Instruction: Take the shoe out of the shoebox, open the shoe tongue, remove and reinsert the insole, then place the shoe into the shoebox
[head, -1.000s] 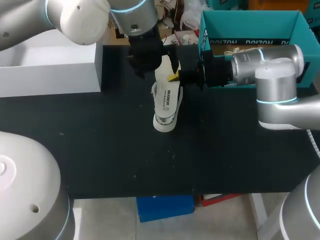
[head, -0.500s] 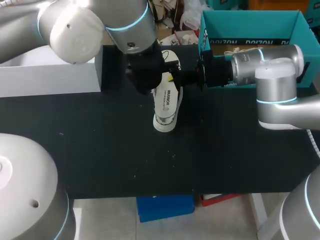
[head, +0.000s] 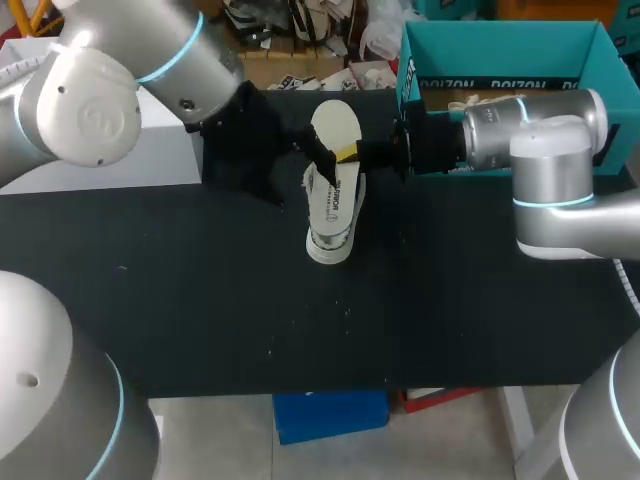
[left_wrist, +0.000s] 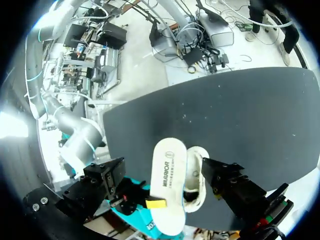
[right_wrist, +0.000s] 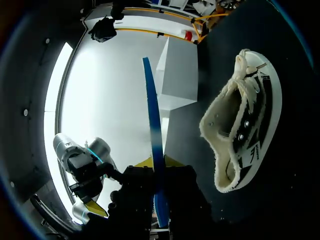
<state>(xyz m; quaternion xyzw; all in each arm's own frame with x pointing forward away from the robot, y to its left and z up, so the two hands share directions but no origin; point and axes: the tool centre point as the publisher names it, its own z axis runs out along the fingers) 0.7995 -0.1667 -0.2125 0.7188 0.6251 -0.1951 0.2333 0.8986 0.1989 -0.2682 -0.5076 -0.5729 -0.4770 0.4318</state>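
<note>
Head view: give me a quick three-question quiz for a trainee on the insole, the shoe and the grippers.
1. True or false: the white canvas shoe lies inside the teal cardboard shoebox.
2. Which gripper is shut on the white flat insole? A left, B right, C neither.
3. Fill in: the shoe rests on the black ___.
Key: 1 false, it is outside the shoebox; 2 B, the right gripper; 3 table.

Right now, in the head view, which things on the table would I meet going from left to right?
White box → white sneaker → teal shoebox. The insole overlaps the sneaker, so I leave it out of the order.
</note>
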